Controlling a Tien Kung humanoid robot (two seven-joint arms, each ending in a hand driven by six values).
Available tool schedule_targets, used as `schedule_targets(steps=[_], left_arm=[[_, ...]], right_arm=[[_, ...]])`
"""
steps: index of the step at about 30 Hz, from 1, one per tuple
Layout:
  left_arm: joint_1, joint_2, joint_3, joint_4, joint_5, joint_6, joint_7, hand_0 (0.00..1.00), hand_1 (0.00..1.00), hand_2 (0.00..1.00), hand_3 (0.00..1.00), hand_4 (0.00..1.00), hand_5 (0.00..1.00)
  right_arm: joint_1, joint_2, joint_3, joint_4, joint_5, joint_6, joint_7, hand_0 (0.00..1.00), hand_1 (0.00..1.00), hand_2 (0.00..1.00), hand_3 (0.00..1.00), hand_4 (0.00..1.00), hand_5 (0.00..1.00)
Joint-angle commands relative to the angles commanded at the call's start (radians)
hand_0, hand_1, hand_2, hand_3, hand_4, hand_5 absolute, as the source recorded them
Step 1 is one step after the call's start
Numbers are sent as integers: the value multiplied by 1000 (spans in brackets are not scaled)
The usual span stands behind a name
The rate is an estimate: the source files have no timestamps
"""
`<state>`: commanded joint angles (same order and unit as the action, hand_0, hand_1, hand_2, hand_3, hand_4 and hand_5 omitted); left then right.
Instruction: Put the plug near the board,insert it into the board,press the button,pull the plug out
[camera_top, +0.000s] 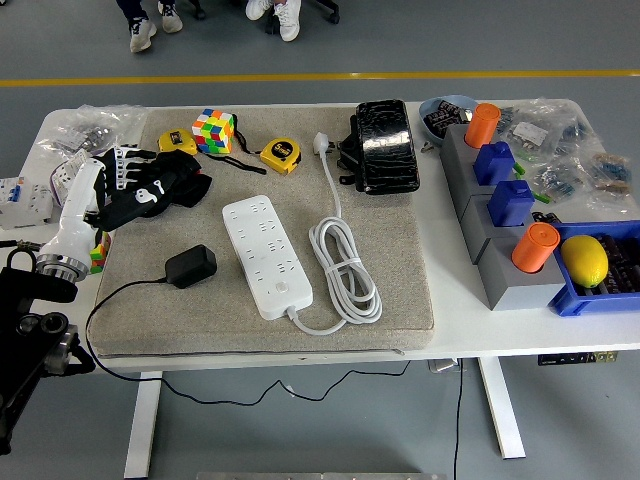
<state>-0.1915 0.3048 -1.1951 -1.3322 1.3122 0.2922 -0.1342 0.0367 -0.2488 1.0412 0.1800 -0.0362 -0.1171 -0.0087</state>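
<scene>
The white table (455, 300) carries a grey felt mat (400, 270) that lies to the right of my left hand (140, 190), and nearly all I need sits on it. My main worry is the reach: the black block-shaped plug adapter (191, 266) lies below and to the right of my hand, toward the table's near edge, and its thin black cord (110, 300) trails off the mat's near-left corner. If I lift the adapter too fast, I judge the cord could snag on that edge and drag the plug out of my fingers. The white multi-socket power strip (266, 256) lies further right of my hand, just beyond the adapter, with its own coiled white cable (345, 265) beside it. It looks light, so a crooked push could slide it rather than seat the prongs.

My left arm comes in from the left edge, white forearm angled up toward the far side. The black-gloved hand hovers over the mat's far-left corner with fingers loosely spread, gripping nothing. Just beyond it sit a multicoloured puzzle cube (214, 130) and a yellow tape measure (280, 155), which a careless swing might knock. My right hand is out of view.
</scene>
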Motion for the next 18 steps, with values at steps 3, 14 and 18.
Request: schedule_targets(steps=[3,14,18], left_arm=[[2,3,31,-3,64,4,1,538,618,592,619,925,347],[10,-8,100,9,468,8,137,637,675,657,713,998,394],[16,-9,100,33,581,-3,147,703,722,717,746,998,416]], right_arm=[[-1,0,-1,0,0,-1,0,497,600,567,512,856,396],[1,0,0,0,0,0,1,497,600,567,513,856,396],[0,1,0,0,-1,0,1,497,600,567,513,855,397]])
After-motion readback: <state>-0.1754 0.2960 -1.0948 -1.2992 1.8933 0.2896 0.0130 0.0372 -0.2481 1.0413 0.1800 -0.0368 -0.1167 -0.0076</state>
